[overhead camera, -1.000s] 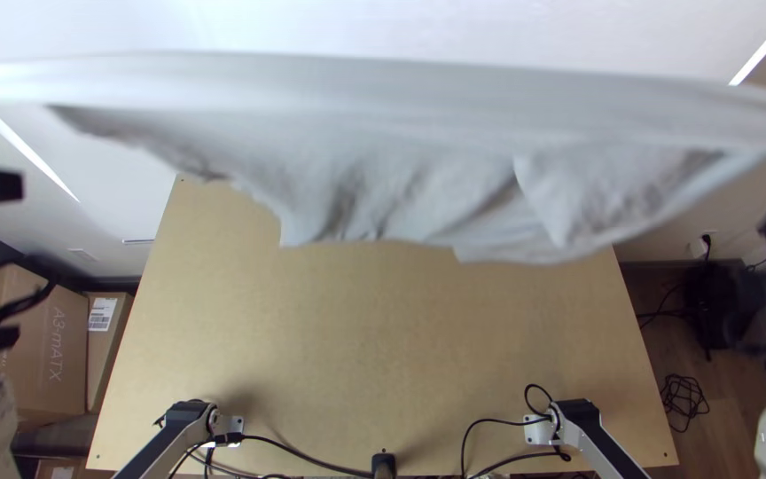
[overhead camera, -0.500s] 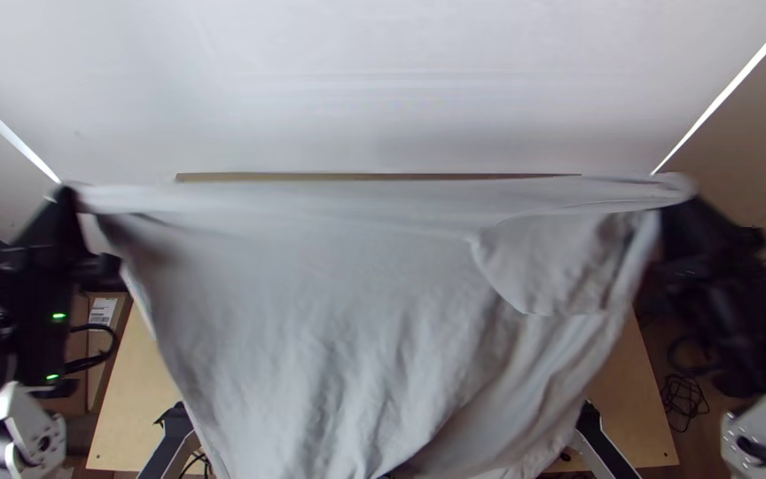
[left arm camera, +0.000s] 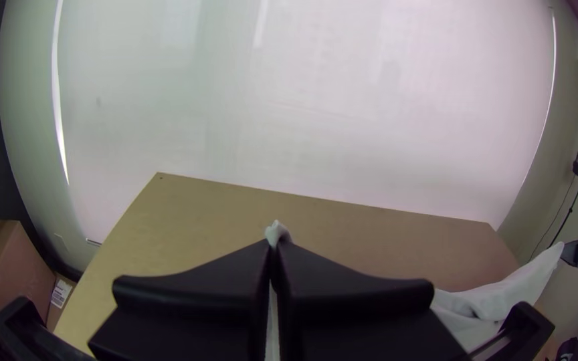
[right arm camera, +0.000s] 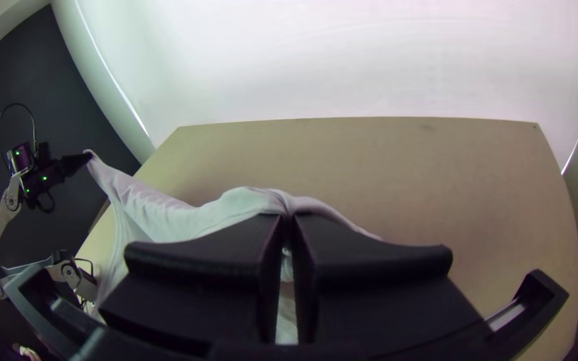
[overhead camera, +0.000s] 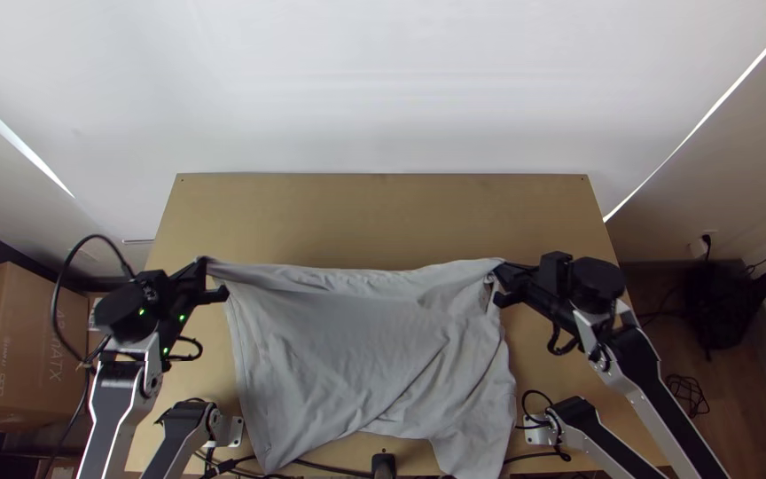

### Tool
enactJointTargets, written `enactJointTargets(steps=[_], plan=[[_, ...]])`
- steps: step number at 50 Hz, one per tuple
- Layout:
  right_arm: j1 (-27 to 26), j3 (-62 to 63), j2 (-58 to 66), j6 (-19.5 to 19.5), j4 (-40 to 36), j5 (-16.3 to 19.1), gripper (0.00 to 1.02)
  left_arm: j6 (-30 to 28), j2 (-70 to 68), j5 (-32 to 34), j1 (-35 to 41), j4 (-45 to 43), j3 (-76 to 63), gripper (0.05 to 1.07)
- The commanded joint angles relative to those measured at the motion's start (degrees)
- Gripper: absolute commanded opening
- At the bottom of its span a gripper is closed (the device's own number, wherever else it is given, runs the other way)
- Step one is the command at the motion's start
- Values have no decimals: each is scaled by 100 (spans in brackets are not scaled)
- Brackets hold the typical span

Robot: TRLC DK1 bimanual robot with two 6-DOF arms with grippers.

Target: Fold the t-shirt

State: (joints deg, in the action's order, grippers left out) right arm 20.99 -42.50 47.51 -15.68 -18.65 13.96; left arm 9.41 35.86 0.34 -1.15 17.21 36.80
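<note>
Grey T-shirt lowered over the table, held by both grippers

The light grey T-shirt [overhead camera: 356, 346] hangs between the two arms above the nearer half of the light wooden table [overhead camera: 383, 213]. A second ago it was raised so close to the overhead camera that it spanned the top view, its held edge pulled nearly straight. Now it has come down and back towards the arms' bases, and that edge sags gently in the middle.

The left gripper [left arm camera: 273, 246] is clenched on one end of the edge, with a small tuft of cloth poking out past its tips. The right gripper [right arm camera: 287, 217] pinches the other end, where the fabric gathers. From there the shirt falls towards the table's near side in soft diagonal creases, its lower outline uneven. How much of it already rests on the wood, I cannot tell.

For the task, this looks like the spreading-out stage, early on, with no deliberate fold made. Next, the held edge probably needs laying down flat and letting go. Slack in the middle could leave wrinkles, or a corner might tuck under.
</note>
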Motion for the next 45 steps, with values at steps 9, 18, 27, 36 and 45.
enactJointTargets(steps=[9, 18, 27, 36, 45], plan=[[-166, 31, 1797, -409, 1277, -51, 2, 193, 2321, 116, -61, -1484, 249, 8], [-456, -373, 3195, -585, 1997, -51, 2, 272, 3788, 116, -43, -1915, 882, 8], [-676, -1234, 4513, -611, 2164, -51, 2, 369, 5001, 116, -61, -2205, 1629, 8], [-755, -2025, 5330, -611, 2243, -51, 2, 457, 6003, 116, -35, -2196, 2394, 8], [-807, -2808, 6034, -664, 2261, -51, 2, 606, 6680, 116, 0, -2178, 2974, 8]])
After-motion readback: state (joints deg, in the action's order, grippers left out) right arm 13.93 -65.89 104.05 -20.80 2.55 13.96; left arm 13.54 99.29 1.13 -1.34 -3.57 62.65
